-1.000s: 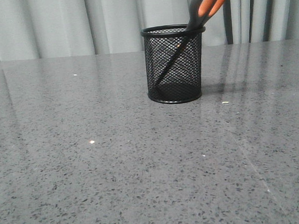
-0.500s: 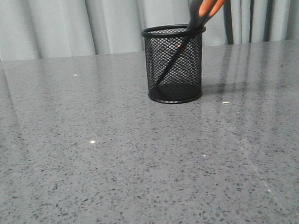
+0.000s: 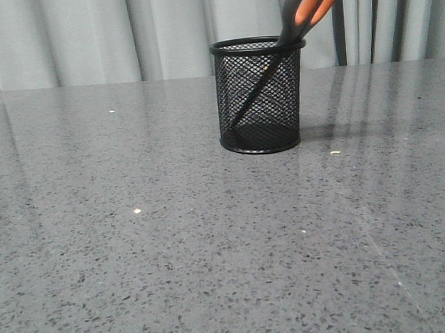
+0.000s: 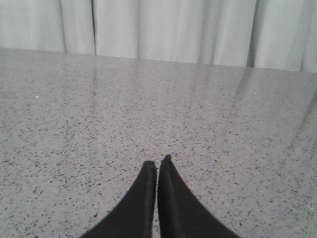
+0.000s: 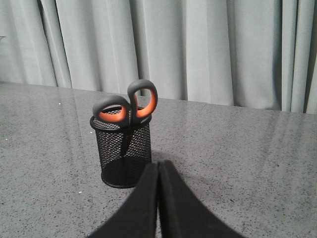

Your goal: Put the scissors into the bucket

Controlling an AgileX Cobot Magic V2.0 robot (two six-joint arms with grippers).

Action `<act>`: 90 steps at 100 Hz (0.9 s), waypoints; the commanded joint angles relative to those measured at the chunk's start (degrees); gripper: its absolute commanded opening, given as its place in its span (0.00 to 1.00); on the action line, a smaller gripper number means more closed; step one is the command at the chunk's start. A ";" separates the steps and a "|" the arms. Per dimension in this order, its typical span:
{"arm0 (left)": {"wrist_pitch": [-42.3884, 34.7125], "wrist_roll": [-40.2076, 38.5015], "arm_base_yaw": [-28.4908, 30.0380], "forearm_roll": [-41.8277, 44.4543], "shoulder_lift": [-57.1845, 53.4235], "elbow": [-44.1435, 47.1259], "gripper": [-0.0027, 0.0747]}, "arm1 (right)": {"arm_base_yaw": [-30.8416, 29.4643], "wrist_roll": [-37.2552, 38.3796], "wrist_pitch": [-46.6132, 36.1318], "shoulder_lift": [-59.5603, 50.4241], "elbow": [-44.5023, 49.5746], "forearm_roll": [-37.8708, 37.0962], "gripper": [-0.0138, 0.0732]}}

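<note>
The black wire-mesh bucket (image 3: pixel 260 96) stands upright on the grey table, right of centre and towards the back. The scissors (image 3: pixel 304 10) stand inside it, blades down, leaning right, their grey and orange loop handles above the rim. In the right wrist view the bucket (image 5: pixel 124 153) holds the scissors (image 5: pixel 130 105). My right gripper (image 5: pixel 159 163) is shut and empty, a short way back from the bucket. My left gripper (image 4: pixel 157 161) is shut and empty over bare table. Neither gripper shows in the front view.
The grey speckled table (image 3: pixel 174 245) runs to a pale curtain (image 3: pixel 86 35) at the back. Small white specks (image 3: pixel 137 211) lie on the table in front of the bucket.
</note>
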 commanded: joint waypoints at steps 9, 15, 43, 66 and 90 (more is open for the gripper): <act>-4.13 -0.62 0.03 -0.60 -1.54 2.25 0.01 | -0.19 -0.16 -4.74 0.58 -1.57 0.00 0.11; -4.13 -0.62 0.03 -0.60 -1.54 2.25 0.01 | -0.19 -0.16 -4.74 0.58 -1.57 0.00 0.11; -4.13 -0.62 0.03 -0.60 -1.54 2.25 0.01 | -0.19 -0.16 -4.95 0.58 -1.45 -1.77 0.11; -4.13 -0.62 0.03 -0.60 -1.54 2.25 0.01 | -7.51 0.73 -9.46 -0.73 5.08 -3.94 0.11; -4.13 -0.62 0.03 -0.60 -1.54 2.25 0.01 | -17.56 6.95 -5.92 -12.25 13.44 -9.04 0.11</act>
